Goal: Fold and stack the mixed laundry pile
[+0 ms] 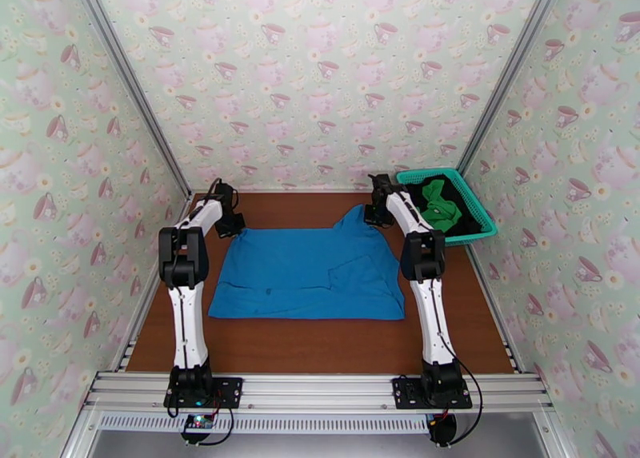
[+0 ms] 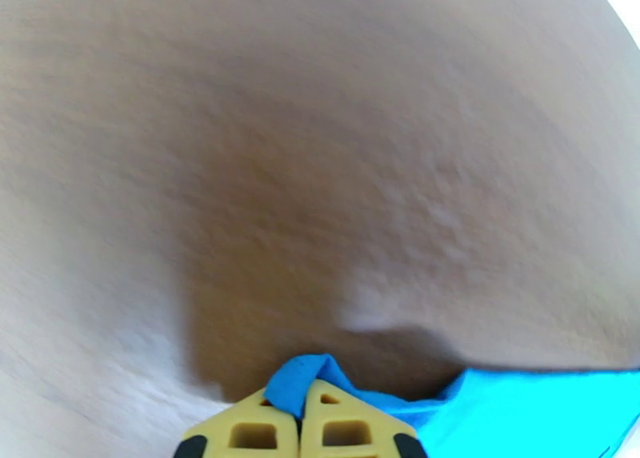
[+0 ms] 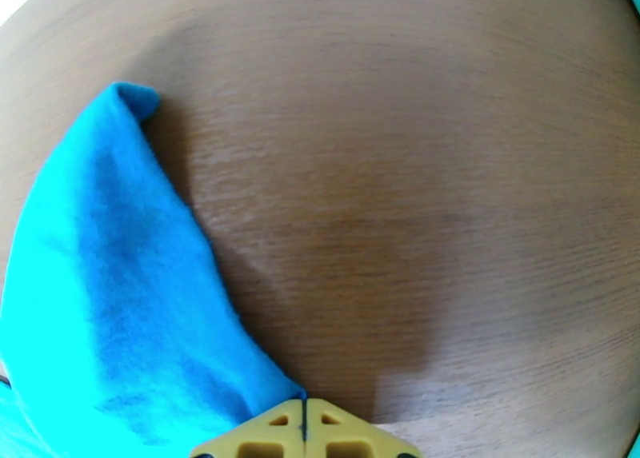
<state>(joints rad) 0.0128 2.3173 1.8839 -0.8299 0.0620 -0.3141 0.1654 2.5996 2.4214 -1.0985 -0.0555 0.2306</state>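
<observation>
The blue shirt (image 1: 312,272) lay spread across the middle of the brown surface (image 1: 320,332), mostly flat, its far right part drawn up into a small peak; the green garment (image 1: 440,210) and the black garment (image 1: 468,221) sat bundled in the teal basket (image 1: 478,204) at the far right corner, not yet dealt with. The left pincer (image 1: 232,224) was clenched on the shirt's far left corner; in the left wrist view a fold of blue cloth bulged out between the yellow fingers (image 2: 240,432). The right pincer (image 1: 374,212) was clenched too, at the far right edge; its wrist view showed the fingers pressed together with the cloth's edge running right into their tips, so it looked to have a thin bite of fabric.

The step in hand seemed to be the first fold, with both far corners held. Done well, both arms would lift together just enough to clear the surface, carry the far edge evenly towards the near hem, and hold the cloth taut between them so no crease forms; the right grip looked shallow, so a slow pull would guard against the edge slipping out; corners should land square on the near corners before release.
</observation>
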